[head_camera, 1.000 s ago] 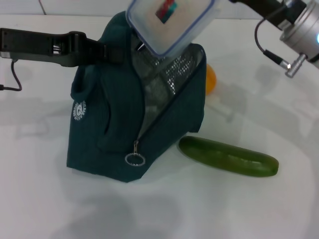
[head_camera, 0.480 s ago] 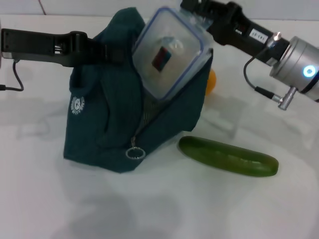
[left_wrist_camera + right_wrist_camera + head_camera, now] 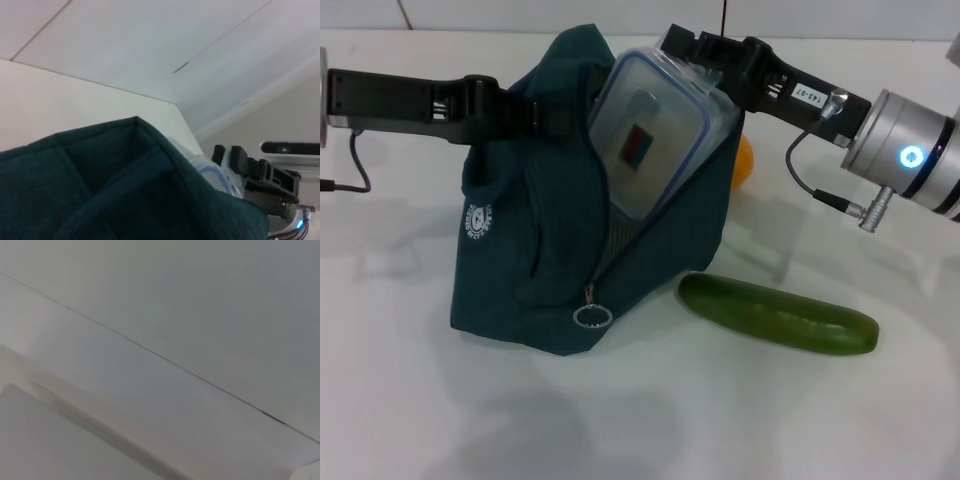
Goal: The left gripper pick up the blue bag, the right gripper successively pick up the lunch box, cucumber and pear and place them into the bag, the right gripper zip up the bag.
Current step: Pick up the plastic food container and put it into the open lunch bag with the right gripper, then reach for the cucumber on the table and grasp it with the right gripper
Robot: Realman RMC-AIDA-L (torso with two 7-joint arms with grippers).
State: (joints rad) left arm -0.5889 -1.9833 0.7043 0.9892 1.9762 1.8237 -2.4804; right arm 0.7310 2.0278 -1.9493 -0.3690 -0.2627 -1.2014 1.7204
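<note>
- The right tool [image 3: 692, 52] pinches the far top edge of the lunch box [image 3: 645, 135], just above the mouth of the blue bag [image 3: 535, 245]; the right wrist view shows only pale wall and ceiling, so the grip can be read from the head view alone.
- The lunch box sits tilted, its lower half already inside the open slit of the bag and its lid facing the head camera, the red-and-blue label plain to see.
- The left tool [image 3: 535, 113] is pressed together on the bag's upper handle side, holding that side up so the mouth stays open; in the left wrist view the teal fabric fills the foreground and the right tool [image 3: 240, 162] shows beyond it with the box rim.
- To do this step well, I judge the right tool should push the box down along the line of the slit, not across it, so the corners do not catch the zipper edge or the foil lining.
- The left tool should keep the fabric taut and high; if it sags, the mouth narrows on the box.
- Release only once the box rests low in the bag, or it may tip out.
- The cucumber [image 3: 778, 314] lies on the desk [image 3: 650, 420] just beside the bag's base, and the pear [image 3: 743, 160] sits behind the bag, mostly hidden; both wait their turn.
- The zipper ring pull [image 3: 591, 317] hangs at the low end of the slit, untouched.
</note>
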